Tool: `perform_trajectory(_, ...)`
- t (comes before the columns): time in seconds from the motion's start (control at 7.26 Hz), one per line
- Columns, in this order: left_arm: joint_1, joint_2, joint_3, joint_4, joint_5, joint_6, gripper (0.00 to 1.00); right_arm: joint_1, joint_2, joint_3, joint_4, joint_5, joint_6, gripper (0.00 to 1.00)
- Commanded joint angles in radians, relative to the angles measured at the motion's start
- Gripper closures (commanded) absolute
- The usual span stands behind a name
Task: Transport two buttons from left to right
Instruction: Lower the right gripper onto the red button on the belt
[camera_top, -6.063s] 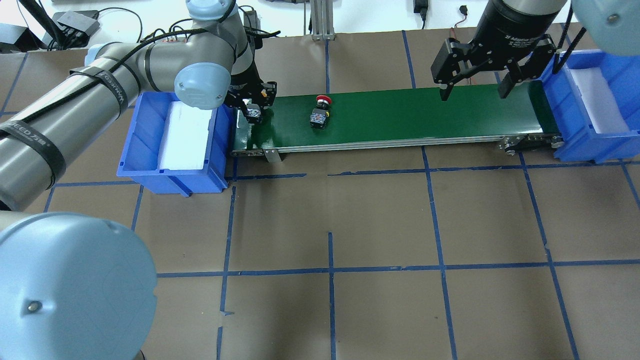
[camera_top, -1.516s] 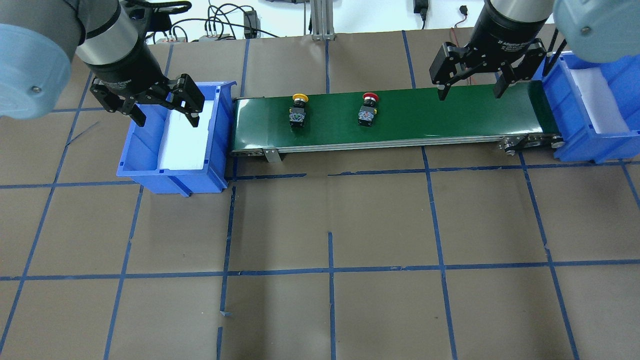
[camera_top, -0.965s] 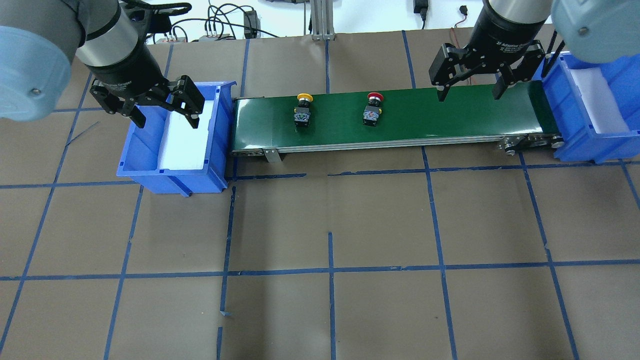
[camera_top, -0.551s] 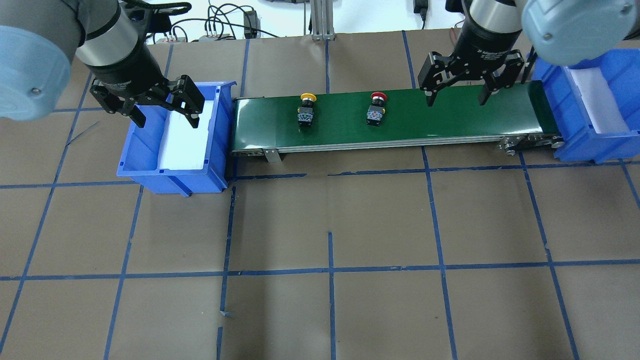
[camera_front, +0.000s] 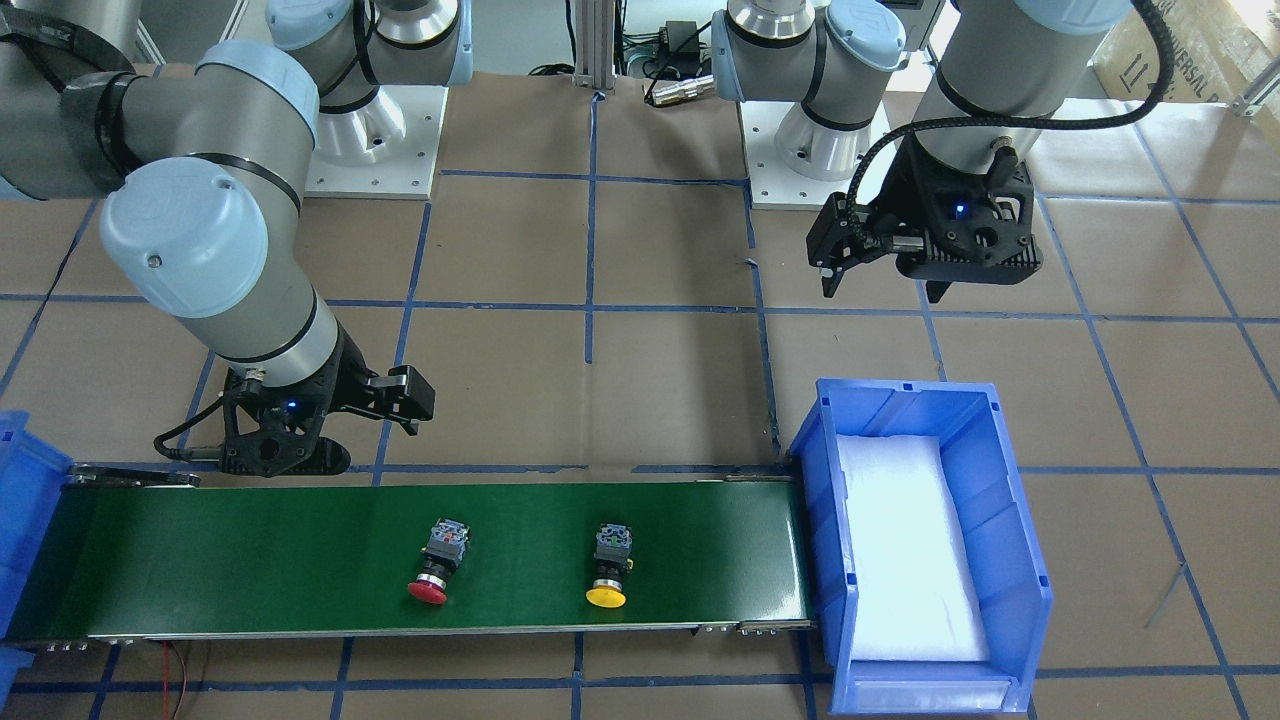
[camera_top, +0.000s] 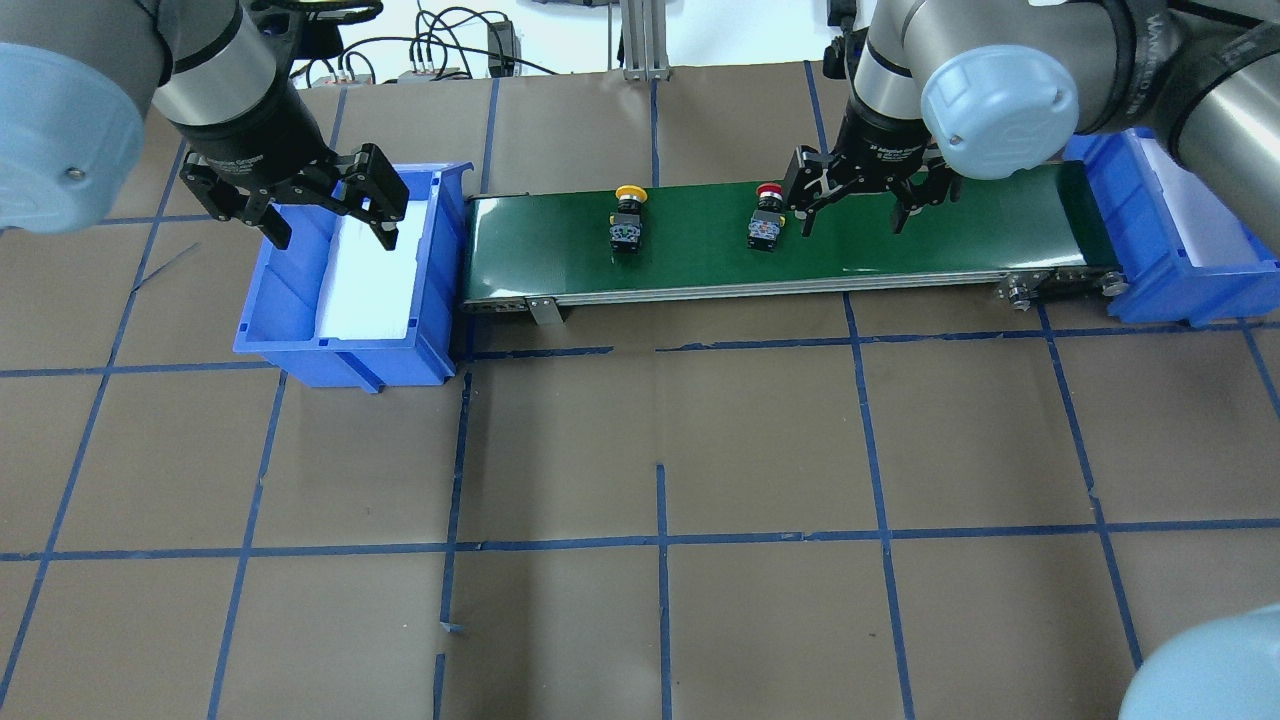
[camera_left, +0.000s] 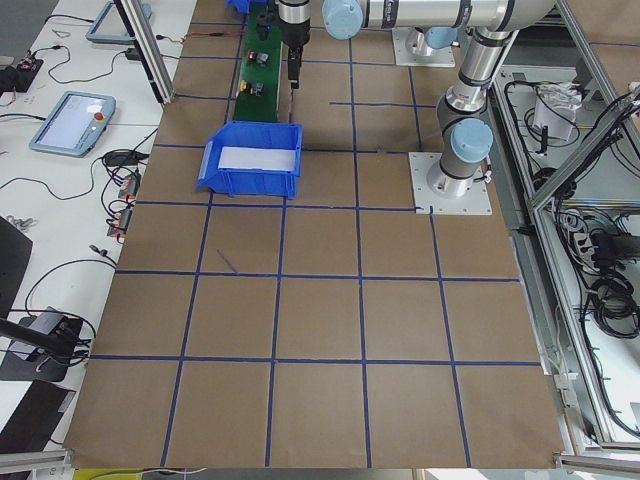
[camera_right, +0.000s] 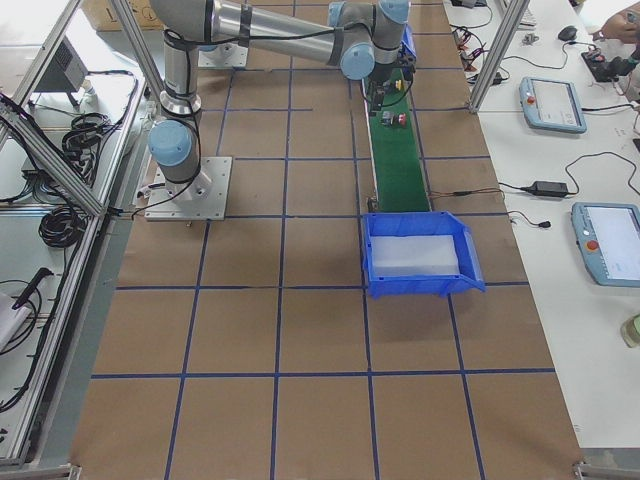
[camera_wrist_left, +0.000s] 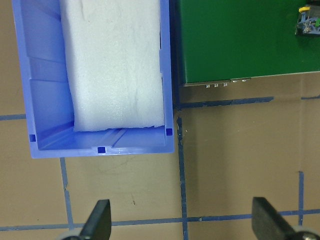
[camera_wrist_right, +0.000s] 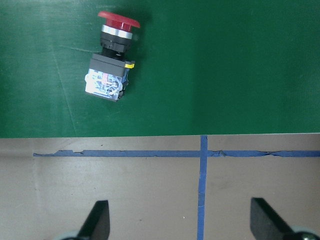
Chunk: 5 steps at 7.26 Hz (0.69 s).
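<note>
The red button (camera_top: 767, 215) and the yellow button (camera_top: 627, 214) lie on their sides on the green conveyor belt (camera_top: 960, 225), caps pointing away from me. My right gripper (camera_top: 852, 215) is open and empty, hovering over the belt just right of the red button. In the right wrist view the red button (camera_wrist_right: 111, 65) lies up and left of the open gripper (camera_wrist_right: 177, 220). My left gripper (camera_top: 332, 228) is open and empty above the left blue bin (camera_top: 270, 300). The left wrist view shows the yellow button (camera_wrist_left: 307, 22) at its top right corner.
The left bin holds a white foam pad (camera_top: 365, 275). A second blue bin (camera_top: 1200, 285) with foam stands at the belt's right end. Brown paper with blue tape lines (camera_top: 660, 540) covers the table. Cables lie behind the belt's far side.
My right gripper has moved left along the belt and lower, up to the red button. Both buttons have drifted right on the belt. My left gripper has risen from the belt's left end to over the left bin.
</note>
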Motion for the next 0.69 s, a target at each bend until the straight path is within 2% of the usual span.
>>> perform_trajectory(0.0, 0.0, 0.001, 0.0, 0.0, 0.002, 0.0, 0.0, -0.002, 0.003, 0.009, -0.016, 0.0, 0.0, 0.0)
perform_trajectory(0.55, 0.0, -0.001, 0.0, 0.002, 0.003, 0.0, 0.0, -0.005, 0.011, 0.009, -0.031, -0.004, 0.0, 0.0)
